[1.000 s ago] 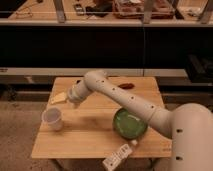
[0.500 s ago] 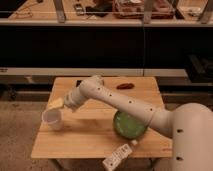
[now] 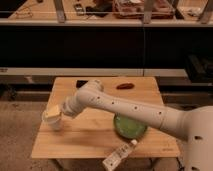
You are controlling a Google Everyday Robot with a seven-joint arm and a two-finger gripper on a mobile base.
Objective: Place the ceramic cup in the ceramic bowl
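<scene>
The white ceramic cup (image 3: 52,123) stands upright near the left edge of the wooden table (image 3: 90,135). My gripper (image 3: 54,113) is right above it, hiding the cup's top. The green ceramic bowl (image 3: 130,126) sits on the right part of the table, partly behind my white arm (image 3: 125,107), which stretches from the lower right across the table to the cup. The bowl looks empty.
A white remote-like device (image 3: 119,156) lies at the table's front edge. A small red object (image 3: 125,86) and a dark object (image 3: 81,83) lie near the back edge. A dark counter with shelves stands behind the table.
My gripper has moved slightly left, from above the table to above the cup. The cup and the bowl have stayed where they were.
</scene>
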